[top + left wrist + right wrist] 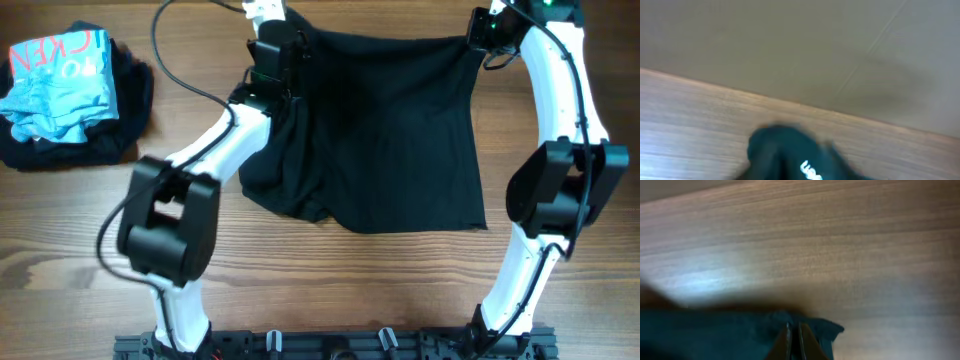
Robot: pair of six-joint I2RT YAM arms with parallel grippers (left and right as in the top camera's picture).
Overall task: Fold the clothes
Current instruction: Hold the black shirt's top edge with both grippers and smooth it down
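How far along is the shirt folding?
Done: the black T-shirt lies spread on the table. In hand: the right claw pinches a far corner; the left claw is by the other, grip unclear. Left: apparently the folds themselves; one side is rumpled.

table front lies open; black t-shirt fills centre, garment pile far left.
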